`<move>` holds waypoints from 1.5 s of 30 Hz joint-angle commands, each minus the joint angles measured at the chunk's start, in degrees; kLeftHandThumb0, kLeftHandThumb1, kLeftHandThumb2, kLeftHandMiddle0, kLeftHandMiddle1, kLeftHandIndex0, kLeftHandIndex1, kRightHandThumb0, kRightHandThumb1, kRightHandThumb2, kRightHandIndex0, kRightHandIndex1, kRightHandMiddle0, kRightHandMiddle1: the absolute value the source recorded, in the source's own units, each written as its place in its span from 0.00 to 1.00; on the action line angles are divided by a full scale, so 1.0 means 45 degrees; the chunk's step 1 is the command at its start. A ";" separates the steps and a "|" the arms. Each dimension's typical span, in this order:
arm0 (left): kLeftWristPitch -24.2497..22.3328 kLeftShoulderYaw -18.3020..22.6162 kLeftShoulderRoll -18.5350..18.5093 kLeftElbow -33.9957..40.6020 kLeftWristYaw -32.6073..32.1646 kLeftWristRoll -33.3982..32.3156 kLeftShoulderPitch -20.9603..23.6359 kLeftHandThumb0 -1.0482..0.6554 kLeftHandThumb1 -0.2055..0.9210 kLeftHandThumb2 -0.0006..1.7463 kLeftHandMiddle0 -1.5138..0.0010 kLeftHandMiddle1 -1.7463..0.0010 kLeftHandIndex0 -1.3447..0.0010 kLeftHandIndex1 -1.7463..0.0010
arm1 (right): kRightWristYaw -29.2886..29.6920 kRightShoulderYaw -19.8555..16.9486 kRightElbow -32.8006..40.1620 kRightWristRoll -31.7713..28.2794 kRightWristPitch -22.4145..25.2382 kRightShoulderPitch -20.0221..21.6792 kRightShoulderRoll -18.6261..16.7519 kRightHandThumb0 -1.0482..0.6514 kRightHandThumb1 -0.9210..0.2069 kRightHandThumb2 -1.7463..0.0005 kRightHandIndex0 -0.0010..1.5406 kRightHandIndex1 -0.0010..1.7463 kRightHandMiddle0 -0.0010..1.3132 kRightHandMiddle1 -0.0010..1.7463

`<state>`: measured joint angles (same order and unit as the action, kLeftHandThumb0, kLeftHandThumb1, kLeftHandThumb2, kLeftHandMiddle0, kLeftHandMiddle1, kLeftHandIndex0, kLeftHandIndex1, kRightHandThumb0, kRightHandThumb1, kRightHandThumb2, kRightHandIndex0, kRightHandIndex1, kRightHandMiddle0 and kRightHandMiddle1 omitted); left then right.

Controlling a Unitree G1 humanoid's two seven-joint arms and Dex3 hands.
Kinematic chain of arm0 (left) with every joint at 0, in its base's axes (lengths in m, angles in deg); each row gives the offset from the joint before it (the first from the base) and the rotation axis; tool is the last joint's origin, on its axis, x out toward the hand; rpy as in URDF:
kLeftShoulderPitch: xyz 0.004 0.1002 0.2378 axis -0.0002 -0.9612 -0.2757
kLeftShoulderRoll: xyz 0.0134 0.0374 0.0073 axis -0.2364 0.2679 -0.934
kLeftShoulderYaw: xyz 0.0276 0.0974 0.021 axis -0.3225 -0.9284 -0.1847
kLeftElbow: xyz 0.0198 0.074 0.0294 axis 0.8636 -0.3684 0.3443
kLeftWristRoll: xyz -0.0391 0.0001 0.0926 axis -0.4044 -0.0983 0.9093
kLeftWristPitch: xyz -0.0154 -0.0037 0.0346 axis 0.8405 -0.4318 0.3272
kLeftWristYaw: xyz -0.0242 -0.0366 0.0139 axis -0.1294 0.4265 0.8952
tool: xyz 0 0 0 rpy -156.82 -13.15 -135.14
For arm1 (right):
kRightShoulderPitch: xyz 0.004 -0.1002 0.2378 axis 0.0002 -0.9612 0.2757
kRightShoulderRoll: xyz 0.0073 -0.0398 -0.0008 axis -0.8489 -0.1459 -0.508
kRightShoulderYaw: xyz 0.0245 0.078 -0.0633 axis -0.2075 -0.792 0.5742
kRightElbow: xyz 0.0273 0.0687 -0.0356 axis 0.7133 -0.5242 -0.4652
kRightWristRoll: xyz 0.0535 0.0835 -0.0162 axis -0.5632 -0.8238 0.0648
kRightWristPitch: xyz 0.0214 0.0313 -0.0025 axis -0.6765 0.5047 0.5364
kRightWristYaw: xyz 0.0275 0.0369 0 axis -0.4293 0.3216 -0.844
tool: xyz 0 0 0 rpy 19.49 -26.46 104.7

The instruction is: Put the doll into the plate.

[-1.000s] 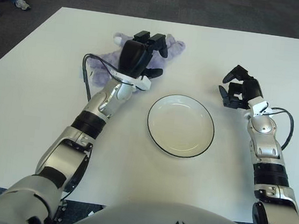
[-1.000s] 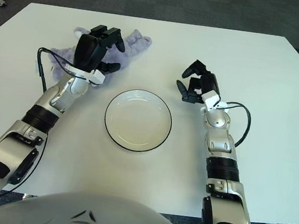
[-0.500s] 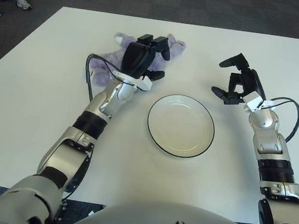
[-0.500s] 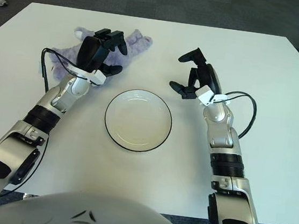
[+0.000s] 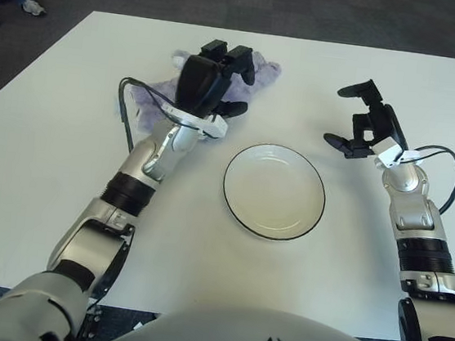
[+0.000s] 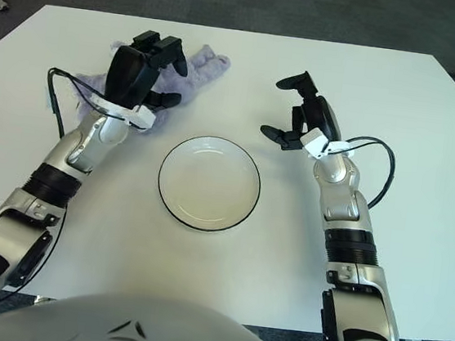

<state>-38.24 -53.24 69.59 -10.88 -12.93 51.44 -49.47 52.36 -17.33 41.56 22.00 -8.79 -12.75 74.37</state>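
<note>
- Our left hand (image 5: 209,82) is over the doll (image 5: 260,67); fingers (image 5: 241,61) nearly closed, nothing gripped that we can see.
- Doll lies directly under and behind those fingers, long axis running left-near to right-far, on the table (image 5: 40,157), up-left of the plate (image 5: 274,191).
- Left hand is plainly nearer.
- Right hand (image 5: 364,124) is right of the plate, fingers part open, empty.
</note>
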 commanded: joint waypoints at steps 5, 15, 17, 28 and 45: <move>-0.2032 0.0052 -0.0650 0.2042 0.0774 0.1987 -0.1245 0.48 0.77 0.45 0.81 0.09 0.86 0.13 | 0.0066 0.0049 -0.0033 0.0063 0.0202 0.0024 0.0018 0.20 0.51 0.53 0.79 1.00 0.00 0.61; -0.3886 -0.0122 -0.0940 0.3744 0.1719 0.4173 -0.1957 0.22 0.76 0.42 0.88 0.37 1.00 0.42 | 0.0033 0.0112 -0.0078 -0.0005 0.0330 0.0053 -0.0033 0.24 0.52 0.50 0.51 1.00 0.00 0.62; -0.4005 -0.0094 -0.1037 0.4079 0.1875 0.4331 -0.2126 0.21 0.77 0.41 0.88 0.40 1.00 0.44 | 0.0055 0.0154 -0.0110 0.0050 0.0360 0.0074 -0.0034 0.24 0.52 0.49 0.42 0.98 0.00 0.62; -0.4664 0.0262 -0.1584 0.5647 0.3514 0.5024 -0.3120 0.15 0.90 0.30 0.93 0.55 1.00 0.60 | -0.0108 0.0344 -0.0228 -0.0032 0.0701 0.0173 -0.0063 0.25 0.53 0.47 0.39 0.81 0.00 0.64; -0.5727 0.0761 -0.2157 0.6658 0.7840 0.5590 -0.3335 0.08 1.00 0.22 1.00 0.80 1.00 0.89 | -0.1772 0.0541 0.0295 -0.0166 0.1630 -0.0174 0.0717 0.18 0.46 0.55 0.69 1.00 0.00 0.46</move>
<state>-63.70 -50.29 60.86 18.58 19.35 76.51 -64.49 46.79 -15.09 41.00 21.62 -3.19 -12.90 75.72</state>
